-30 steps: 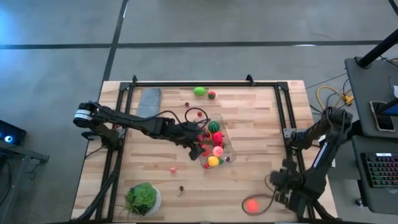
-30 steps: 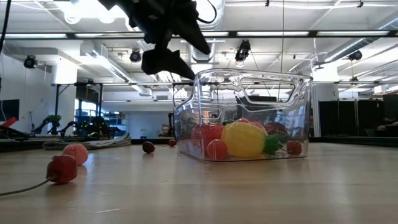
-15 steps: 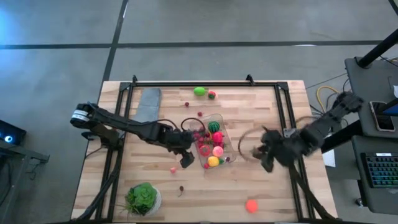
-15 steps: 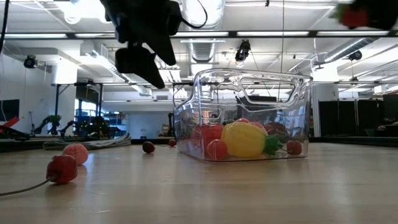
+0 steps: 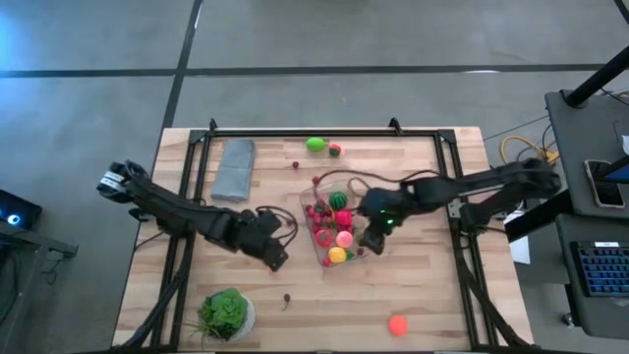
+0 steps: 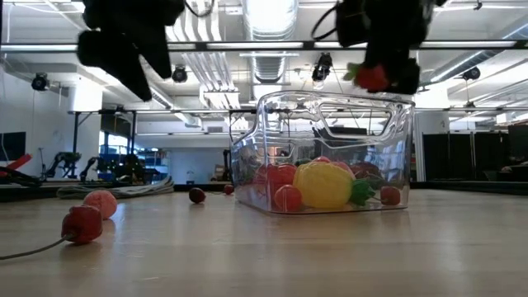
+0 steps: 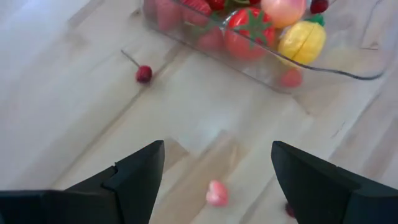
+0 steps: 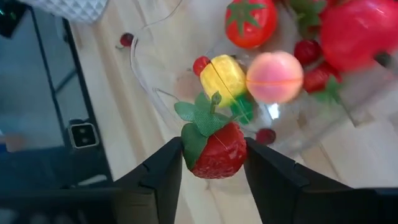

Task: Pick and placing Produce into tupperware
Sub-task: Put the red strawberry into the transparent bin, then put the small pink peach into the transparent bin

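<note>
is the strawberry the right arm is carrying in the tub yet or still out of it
Out. The strawberry sits between the right end effector's fingers, above the tupperware's rim in the low view, not down among the fruit inside.

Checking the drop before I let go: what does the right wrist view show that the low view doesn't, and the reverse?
Only the right wrist view: the right gripper's fingers against the strawberry's sides. Only the low view: the strawberry hanging above the tub's rim, and loose fruit on the table. Both: the yellow piece inside the tub.
</note>
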`<state>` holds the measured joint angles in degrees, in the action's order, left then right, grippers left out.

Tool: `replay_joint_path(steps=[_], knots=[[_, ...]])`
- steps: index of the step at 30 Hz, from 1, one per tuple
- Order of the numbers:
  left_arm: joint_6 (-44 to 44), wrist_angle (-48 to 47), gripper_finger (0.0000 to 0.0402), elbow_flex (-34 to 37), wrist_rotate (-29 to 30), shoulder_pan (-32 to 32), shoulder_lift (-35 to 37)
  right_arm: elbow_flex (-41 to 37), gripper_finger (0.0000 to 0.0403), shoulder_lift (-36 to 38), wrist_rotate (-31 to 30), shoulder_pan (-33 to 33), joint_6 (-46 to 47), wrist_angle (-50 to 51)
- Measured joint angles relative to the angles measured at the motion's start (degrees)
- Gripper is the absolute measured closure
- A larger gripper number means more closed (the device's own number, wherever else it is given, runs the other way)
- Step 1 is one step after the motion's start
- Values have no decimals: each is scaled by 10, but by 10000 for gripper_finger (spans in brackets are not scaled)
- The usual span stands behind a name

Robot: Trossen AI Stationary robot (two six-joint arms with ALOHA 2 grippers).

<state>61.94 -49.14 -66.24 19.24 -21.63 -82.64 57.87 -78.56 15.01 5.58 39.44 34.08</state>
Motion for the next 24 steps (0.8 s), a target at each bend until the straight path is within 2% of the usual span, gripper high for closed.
replay_joint_path(steps=[7, 10, 15, 19, 24], knots=[[101, -48, 120, 1, 8, -40, 7, 99, 192, -104, -1, 0, -73, 55], [134, -73, 120, 1, 6, -52, -2, 145, 163, -124, -31, 0, -99, 104], [157, -79, 120, 1, -25, -72, -17, 209, 123, -112, -119, 0, -99, 210], [162, -79, 120, 1, -85, -82, -46, 224, 109, -85, -130, -6, -54, 299], [222, -84, 120, 1, -149, -77, -91, 199, 111, -55, -144, -11, -1, 364]])
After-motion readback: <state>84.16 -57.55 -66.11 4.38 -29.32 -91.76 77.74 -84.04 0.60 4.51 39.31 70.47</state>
